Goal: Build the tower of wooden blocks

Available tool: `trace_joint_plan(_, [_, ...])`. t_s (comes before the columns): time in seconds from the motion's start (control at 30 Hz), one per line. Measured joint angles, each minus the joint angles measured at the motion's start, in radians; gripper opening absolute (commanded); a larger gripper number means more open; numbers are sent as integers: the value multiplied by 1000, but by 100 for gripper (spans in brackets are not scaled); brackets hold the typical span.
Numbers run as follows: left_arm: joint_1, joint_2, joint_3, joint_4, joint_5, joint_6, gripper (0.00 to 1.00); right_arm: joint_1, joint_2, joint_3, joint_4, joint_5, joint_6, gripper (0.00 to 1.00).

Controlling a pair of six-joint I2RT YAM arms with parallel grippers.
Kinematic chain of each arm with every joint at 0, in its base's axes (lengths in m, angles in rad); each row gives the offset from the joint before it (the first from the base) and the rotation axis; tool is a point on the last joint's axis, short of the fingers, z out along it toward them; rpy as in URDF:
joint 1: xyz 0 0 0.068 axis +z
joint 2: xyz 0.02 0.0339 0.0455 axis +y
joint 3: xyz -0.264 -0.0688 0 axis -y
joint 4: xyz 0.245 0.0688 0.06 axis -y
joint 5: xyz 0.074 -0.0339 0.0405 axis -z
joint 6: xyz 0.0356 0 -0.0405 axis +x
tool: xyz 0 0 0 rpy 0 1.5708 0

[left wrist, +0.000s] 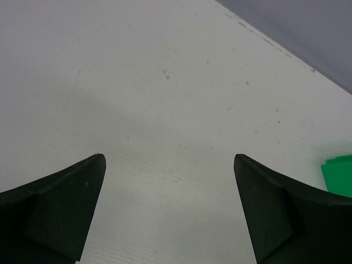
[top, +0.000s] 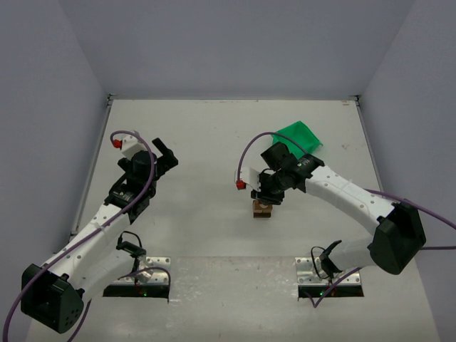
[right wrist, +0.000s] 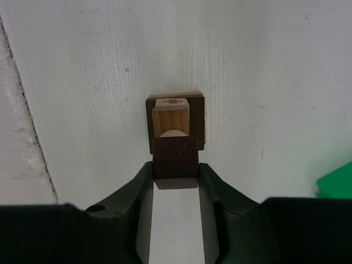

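The wood block tower (top: 262,209) stands mid-table, a small stack of tan and dark pieces. From the right wrist view I look down on it: a dark brown base (right wrist: 198,122), a light tan block (right wrist: 171,114) and a pale round piece (right wrist: 172,132) on top. My right gripper (right wrist: 175,168) is opening around a dark brown cube (right wrist: 175,156), just above the stack, partly covering the round piece. In the top view that gripper (top: 269,194) hangs directly over the tower. My left gripper (top: 167,155) stands open at the left, far from the tower, its fingers (left wrist: 66,192) wide apart over bare table.
A green plastic bin (top: 299,136) lies behind and to the right of the tower, close to the right arm's wrist; its edge shows in both wrist views (right wrist: 335,184) (left wrist: 338,175). Grey walls close the table (top: 214,128) in on three sides.
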Motion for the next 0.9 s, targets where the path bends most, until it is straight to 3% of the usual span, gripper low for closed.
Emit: trace_joint_plan(0.9, [0, 0, 0, 0, 4, 0, 100, 0, 0, -4, 0, 1, 3, 45])
